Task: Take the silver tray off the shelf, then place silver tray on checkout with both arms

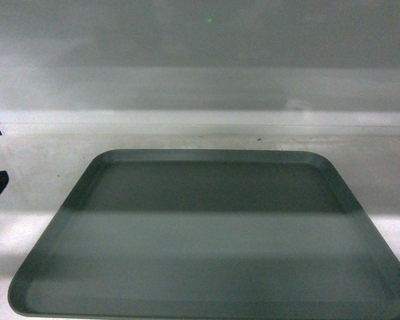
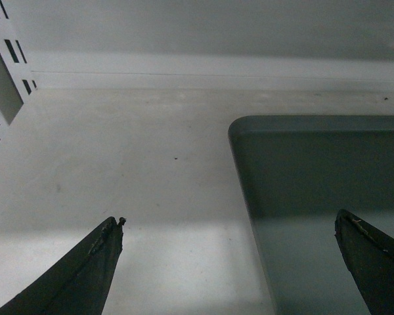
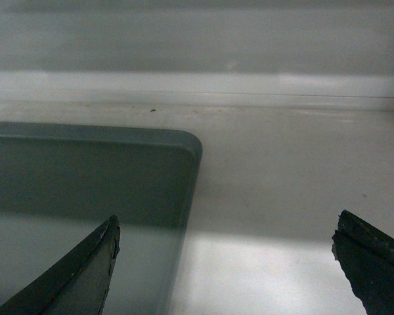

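Silver tray (image 1: pixel 213 233): lay flat on the white shelf (image 1: pixel 47 173), long side parallel to the back panel (image 1: pixel 200 87), a strip of bare board between its far rim and that panel. Bare board also lay to the tray's left and right. A slotted white upright (image 2: pixel 3 59) stood at the far left of the shelf, well apart from the tray.

Left gripper (image 2: pixel 230 262): jaws spread wide, still clear of the tray, out to its left. No contact yet; nothing clamped.

Right gripper (image 3: pixel 226 259): jaws equally wide apart, still clear of the tray's right rim; holding nothing, no contact yet.
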